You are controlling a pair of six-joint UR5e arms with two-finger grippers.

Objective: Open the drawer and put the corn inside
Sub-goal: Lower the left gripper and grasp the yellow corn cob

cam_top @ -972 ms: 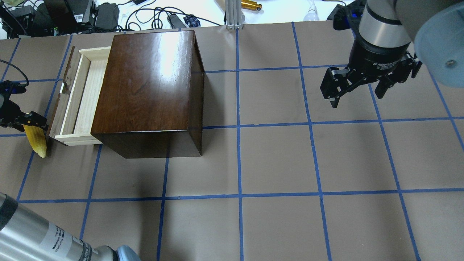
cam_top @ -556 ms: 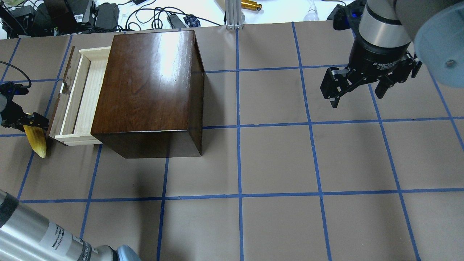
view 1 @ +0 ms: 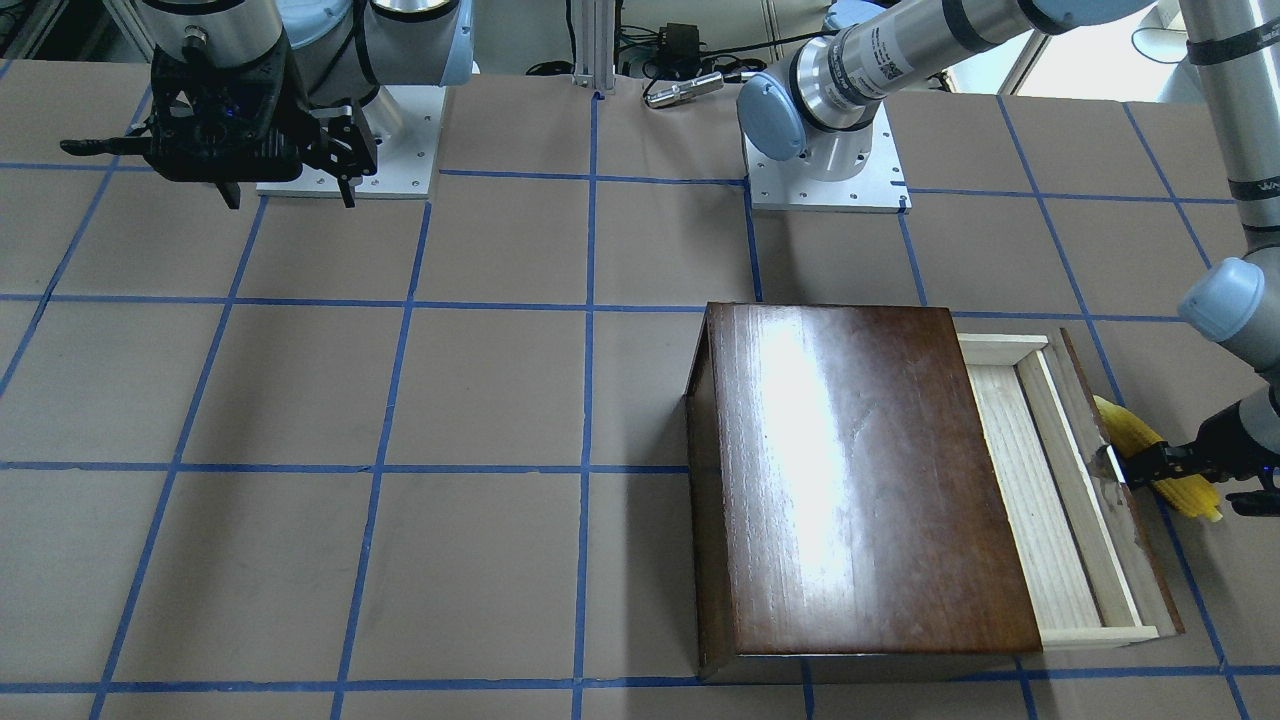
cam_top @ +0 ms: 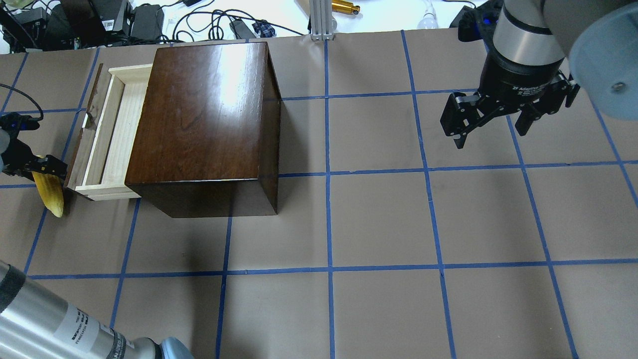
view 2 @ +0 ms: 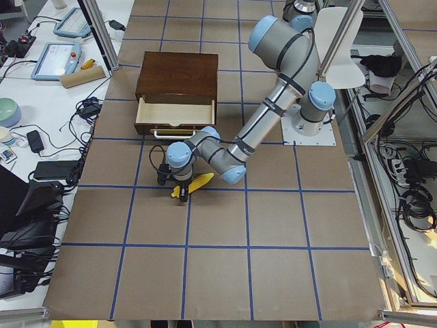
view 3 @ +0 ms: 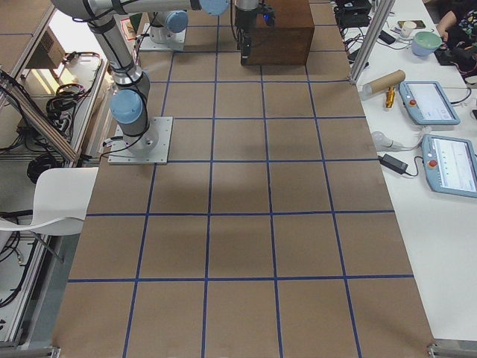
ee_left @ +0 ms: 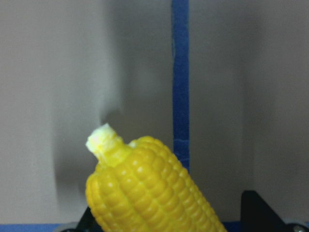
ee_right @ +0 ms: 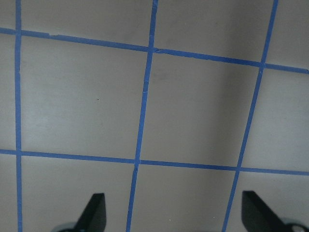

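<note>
Has the corn [cam_top: 51, 194] between the open fingers of the left gripper [view 1: 1190, 485], not yet gripped, just left of the open drawer [cam_top: 117, 132] of the box [cam_top: 204, 109], tip perhaps touching the table. Holds the right gripper [cam_top: 491, 137] spread apart, far right.

You work on a brown table [cam_top: 379, 219] divided into squares by blue tape lines [cam_top: 329, 224]. Beyond its far edge in the overhead view you find an aluminium post [cam_top: 319, 20], a brass-coloured cylinder [cam_top: 345, 7] and loose black cables [cam_top: 209, 22]. The white side bench [view 3: 447, 246] carries a tablet [view 3: 428, 102], a second tablet [view 3: 451, 164], a cardboard tube [view 3: 381, 82] and a green bowl [view 3: 427, 41]. A white chair [view 3: 52, 198] stands beside the table.
</note>
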